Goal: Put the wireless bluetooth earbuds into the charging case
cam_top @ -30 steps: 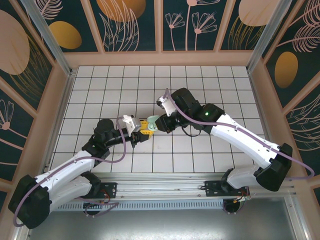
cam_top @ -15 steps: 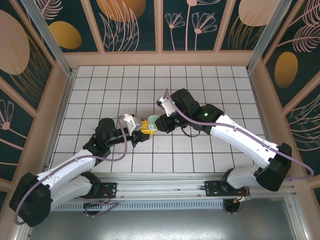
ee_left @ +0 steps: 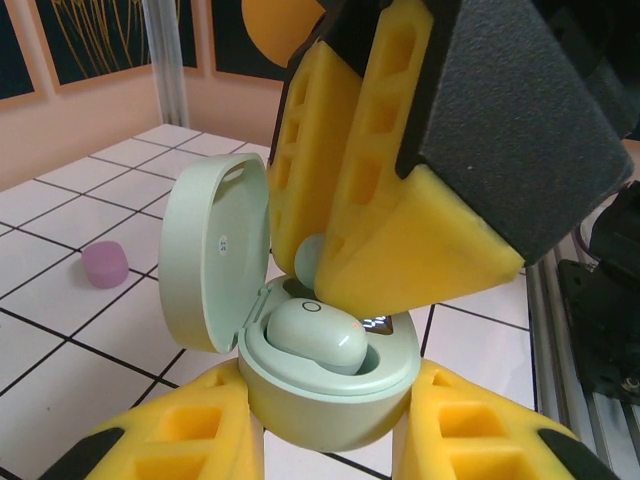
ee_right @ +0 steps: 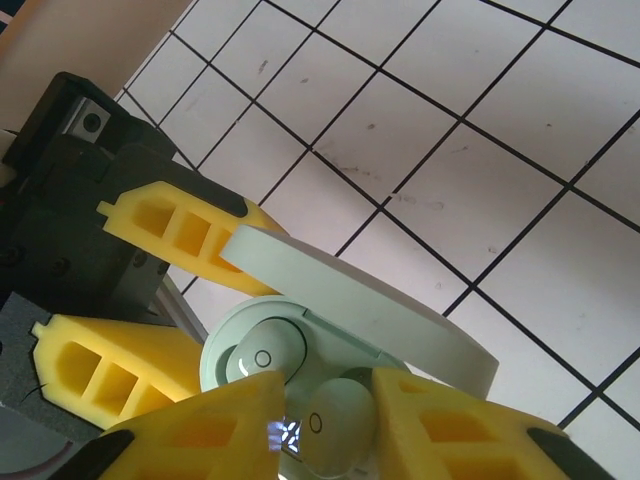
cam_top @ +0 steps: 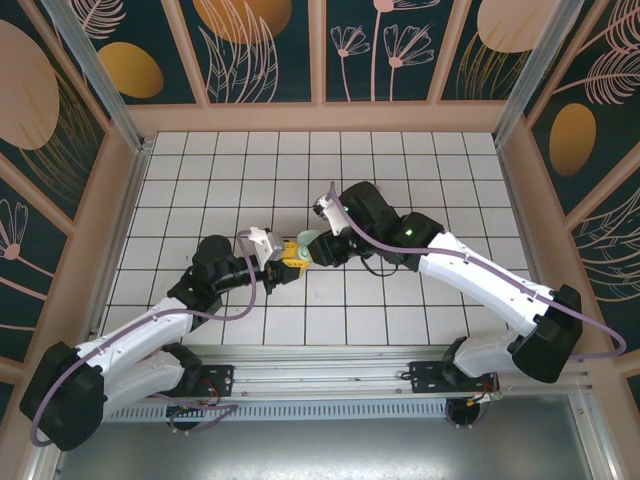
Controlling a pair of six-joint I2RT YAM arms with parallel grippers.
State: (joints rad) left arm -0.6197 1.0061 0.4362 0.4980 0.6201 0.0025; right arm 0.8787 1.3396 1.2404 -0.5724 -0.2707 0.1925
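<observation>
L gripper (cam_top: 288, 257) clamped on open mint charging case (ee_left: 330, 385), one mint earbud (ee_left: 315, 335) seated inside, R gripper (ee_right: 330, 400) open around second mint bud (ee_right: 340, 430) at its slot in case, purple block (ee_left: 105, 265) on tiles (ee_left: 60, 220) nearby

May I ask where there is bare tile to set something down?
On the tiled table, the far rows below the back wall and the left and right edge columns are bare. The middle is crowded: the left claw grips the charging case, the right claw is open around a mint earbud at its slot, with a purple block nearby.
</observation>
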